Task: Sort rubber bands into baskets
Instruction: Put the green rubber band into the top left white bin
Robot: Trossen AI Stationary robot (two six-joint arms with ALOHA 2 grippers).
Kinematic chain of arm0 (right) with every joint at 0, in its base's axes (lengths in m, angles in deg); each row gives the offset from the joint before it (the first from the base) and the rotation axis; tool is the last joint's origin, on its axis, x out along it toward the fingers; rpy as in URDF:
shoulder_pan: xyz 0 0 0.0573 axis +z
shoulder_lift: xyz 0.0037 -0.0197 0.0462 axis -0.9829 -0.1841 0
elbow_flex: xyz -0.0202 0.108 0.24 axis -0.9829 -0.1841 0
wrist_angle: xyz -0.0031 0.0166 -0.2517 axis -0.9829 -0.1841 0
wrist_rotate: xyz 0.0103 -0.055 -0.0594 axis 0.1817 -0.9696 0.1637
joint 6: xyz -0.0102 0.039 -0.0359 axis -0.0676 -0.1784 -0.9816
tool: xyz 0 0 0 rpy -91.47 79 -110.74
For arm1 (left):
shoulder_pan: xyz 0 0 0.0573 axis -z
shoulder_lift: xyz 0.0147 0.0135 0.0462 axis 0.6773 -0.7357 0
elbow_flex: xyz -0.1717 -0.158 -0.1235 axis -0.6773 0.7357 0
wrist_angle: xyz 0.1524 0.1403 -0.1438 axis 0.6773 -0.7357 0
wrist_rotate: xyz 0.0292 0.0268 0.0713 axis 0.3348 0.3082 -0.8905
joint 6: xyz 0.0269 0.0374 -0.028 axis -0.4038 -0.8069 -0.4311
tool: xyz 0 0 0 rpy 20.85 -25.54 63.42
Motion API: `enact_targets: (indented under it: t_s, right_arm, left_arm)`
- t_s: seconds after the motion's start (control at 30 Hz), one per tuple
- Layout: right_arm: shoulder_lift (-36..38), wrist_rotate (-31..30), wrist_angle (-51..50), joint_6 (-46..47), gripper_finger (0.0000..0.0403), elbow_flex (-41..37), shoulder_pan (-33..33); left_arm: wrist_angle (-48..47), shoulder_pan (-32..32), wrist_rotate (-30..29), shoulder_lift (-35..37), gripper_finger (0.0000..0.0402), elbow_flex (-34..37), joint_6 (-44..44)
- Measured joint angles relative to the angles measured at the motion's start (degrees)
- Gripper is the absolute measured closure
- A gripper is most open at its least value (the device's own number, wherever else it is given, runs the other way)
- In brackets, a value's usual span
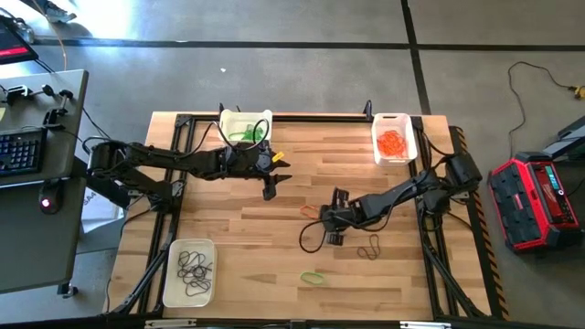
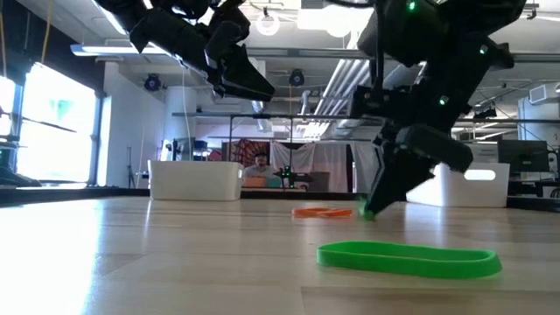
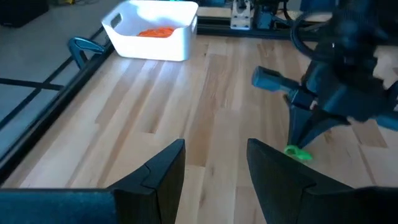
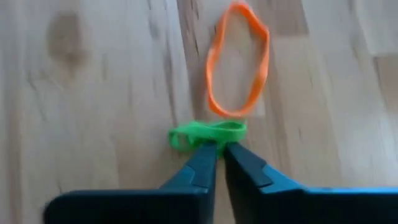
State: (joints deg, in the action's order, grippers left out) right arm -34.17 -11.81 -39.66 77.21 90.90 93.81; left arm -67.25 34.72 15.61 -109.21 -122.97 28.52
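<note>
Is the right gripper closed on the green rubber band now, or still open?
Closed on it. In the right wrist view the right gripper pinches the green rubber band at its fingertips, beside an orange band.

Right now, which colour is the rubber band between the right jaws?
Green rubber band, seen best in the right wrist view.

In the overhead view, the right tool (image 1: pixel 326 219) covers the green band it pinches. The dark loops in the basket (image 1: pixel 188 271) at 7 o'clock tangle beyond counting. The right wrist view crops the orange band (image 4: pixel 238 62) at its upper edge.
</note>
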Motion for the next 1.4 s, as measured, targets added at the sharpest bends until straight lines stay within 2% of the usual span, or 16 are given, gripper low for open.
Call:
enact_targets:
  t_s: [0.03, 0.2, 0.37, 0.57, 0.8, 0.93, 1.07, 1.33, 1.4]
  right_arm:
    - [0.5, -0.1, 0.4, -0.6, 0.0391, 0.0, 0.3]
    - [3.7, -2.5, 1.1, -1.0, 0.0388, 0.9, 0.7]
    - [6.7, -8.0, 6.3, -5.8, 0.0399, 2.2, 1.1]
    - [8.2, -9.2, 15.7, -11.9, 0.0402, 2.4, 1.1]
    - [8.2, -9.3, 19.5, -13.2, 0.0402, 2.4, 1.1]
    - [8.2, -9.4, 20.0, -13.7, 0.0402, 2.4, 1.1]
    - [8.2, -9.4, 20.2, -13.7, 0.0403, 2.4, 1.1]
    - [8.2, -9.4, 20.2, -14.0, 0.0398, 2.4, 1.1]
    - [8.2, -10.4, 20.1, -13.0, 0.039, 2.4, 1.1]
  left_arm:
    - [-0.4, 0.1, 0.4, 0.0, 0.0236, 0.0, 0.1]
    - [-1.9, 1.9, 5.8, -0.2, 0.0236, 0.0, 1.8]
    - [-0.4, 7.0, 7.0, -2.8, 0.0236, 0.0, -1.4]
    - [6.5, 11.5, 3.5, -8.5, 0.0219, 0.0, 0.0]
    - [12.2, 12.6, 1.2, -13.1, 0.0193, 0.0, 2.9]
    - [12.4, 12.4, -1.1, -13.8, 0.0194, 0.0, 3.1]
    - [12.5, 12.4, -1.1, -13.7, 0.0227, 0.0, 3.0]
    - [12.4, 12.4, -6.3, -13.6, 0.0383, 0.0, 3.0]
    - [12.3, 12.4, -6.5, -13.6, 0.0394, 0.0, 2.9]
